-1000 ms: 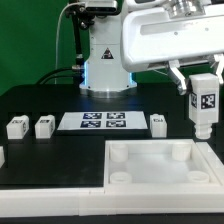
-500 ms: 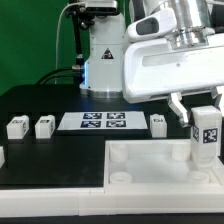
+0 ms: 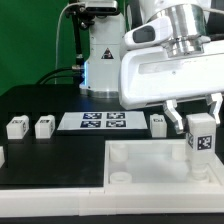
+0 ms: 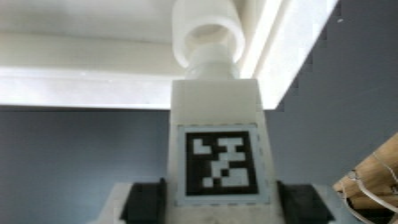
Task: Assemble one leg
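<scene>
My gripper (image 3: pixel 196 113) is shut on a leg (image 3: pixel 201 142), a small white block with a black-and-white tag, held upright over the near right corner of the large white square tray piece (image 3: pixel 130 165). In the wrist view the leg (image 4: pixel 221 140) fills the middle between my fingers (image 4: pixel 146 198), its far end touching or just above a round corner socket (image 4: pixel 210 42) of the tray piece. Three more legs stand on the black table: two at the exterior view's left (image 3: pixel 17 127) (image 3: pixel 44 126) and one behind the tray piece (image 3: pixel 157 123).
The marker board (image 3: pixel 104 121) lies flat at the back middle of the table. The robot base (image 3: pixel 103 60) stands behind it. Another white part (image 3: pixel 2 156) shows at the left edge.
My gripper has moved down and slightly to the exterior view's left with the leg, bringing it from above the tray piece's right corner down to the corner socket.
</scene>
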{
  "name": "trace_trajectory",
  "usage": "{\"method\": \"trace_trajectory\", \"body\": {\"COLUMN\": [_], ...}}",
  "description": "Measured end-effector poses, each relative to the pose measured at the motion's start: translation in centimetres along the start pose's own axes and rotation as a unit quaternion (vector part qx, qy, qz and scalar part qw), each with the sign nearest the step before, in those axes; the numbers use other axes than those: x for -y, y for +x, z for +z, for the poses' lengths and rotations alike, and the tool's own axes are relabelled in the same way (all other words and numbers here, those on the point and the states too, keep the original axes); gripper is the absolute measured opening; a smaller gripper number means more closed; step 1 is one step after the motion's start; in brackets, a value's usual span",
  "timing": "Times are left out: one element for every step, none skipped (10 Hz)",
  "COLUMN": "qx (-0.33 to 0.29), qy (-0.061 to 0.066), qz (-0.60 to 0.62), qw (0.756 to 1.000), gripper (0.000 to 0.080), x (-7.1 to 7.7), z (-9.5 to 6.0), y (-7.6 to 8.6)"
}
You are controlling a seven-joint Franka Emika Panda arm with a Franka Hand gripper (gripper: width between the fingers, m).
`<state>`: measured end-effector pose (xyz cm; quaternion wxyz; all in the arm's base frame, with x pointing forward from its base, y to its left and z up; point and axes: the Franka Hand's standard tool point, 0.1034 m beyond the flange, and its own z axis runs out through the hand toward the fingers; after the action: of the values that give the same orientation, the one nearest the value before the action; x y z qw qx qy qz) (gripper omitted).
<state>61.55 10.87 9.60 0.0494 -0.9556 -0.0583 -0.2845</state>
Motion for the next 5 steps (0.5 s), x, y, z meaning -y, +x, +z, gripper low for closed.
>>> {"method": "trace_trajectory", "body": {"qx": [0.001, 0.004, 0.006, 0.005, -0.006], "qy": [0.0, 0.0, 0.001, 0.001, 0.0], "qz": [0.0, 0.0, 0.0, 0.0, -0.001], "qw": [1.0, 1.0, 1.0, 1.0, 1.0], "gripper": [0.0291, 0.0291, 0.0291, 0.0291, 0.0291], "x": [0.01, 0.02, 0.04, 0.13, 0.29], "z": [0.2, 0.5, 0.7, 0.84, 0.97], "y": [-0.26, -0.66, -0.93, -1.07, -1.0]}}
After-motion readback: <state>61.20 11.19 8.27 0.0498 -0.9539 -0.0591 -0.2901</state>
